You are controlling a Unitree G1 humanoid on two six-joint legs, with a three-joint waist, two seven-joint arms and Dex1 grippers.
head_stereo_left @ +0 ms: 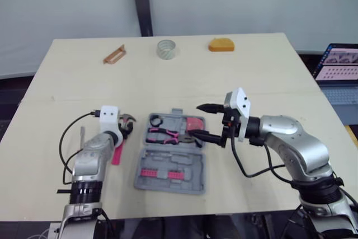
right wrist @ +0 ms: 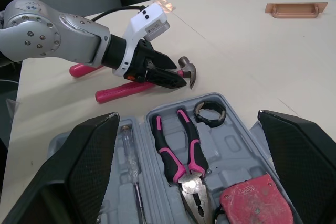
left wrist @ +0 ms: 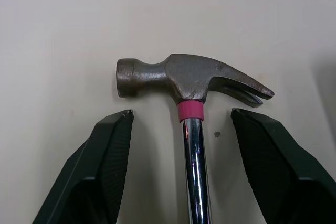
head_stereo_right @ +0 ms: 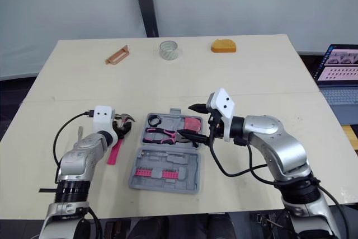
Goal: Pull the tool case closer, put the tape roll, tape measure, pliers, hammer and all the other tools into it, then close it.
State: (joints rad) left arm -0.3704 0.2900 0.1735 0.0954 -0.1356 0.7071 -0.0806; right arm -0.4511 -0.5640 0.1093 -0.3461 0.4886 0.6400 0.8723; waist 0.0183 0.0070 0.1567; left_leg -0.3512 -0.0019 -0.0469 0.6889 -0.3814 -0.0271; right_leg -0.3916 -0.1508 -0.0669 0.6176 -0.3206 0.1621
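Head cam: tool case (head_stereo_left: 170, 163) lies open flat on the table (head_stereo_left: 268, 71), near centre. Its far half holds pliers (head_stereo_left: 162, 134) and a red tape measure (head_stereo_left: 194, 123); the near half holds pink bits. The hammer (head_stereo_left: 117, 154) lies just left of the case, head pointing far. Left gripper (head_stereo_left: 126, 129) is over the head end, right gripper (head_stereo_left: 196, 120) at the case's right end by the tape measure, spread wide. Along the far edge, well apart from the case: brown frame (head_stereo_left: 114, 54), clear cup, orange block (head_stereo_left: 221, 44). Laptop (head_stereo_left: 338, 65) far right, off the table.

Left wrist cam: fingers (left wrist: 107, 166) spread either side of the chrome shaft just below the head, not touching it.

Right wrist cam: fingers (right wrist: 84, 166) wide apart above the case. A black ring (right wrist: 209, 113) sits beside the pliers handles and a screwdriver (right wrist: 131, 166) lies in a slot on their other side. Beyond the case, the left gripper sits low over the hammer.
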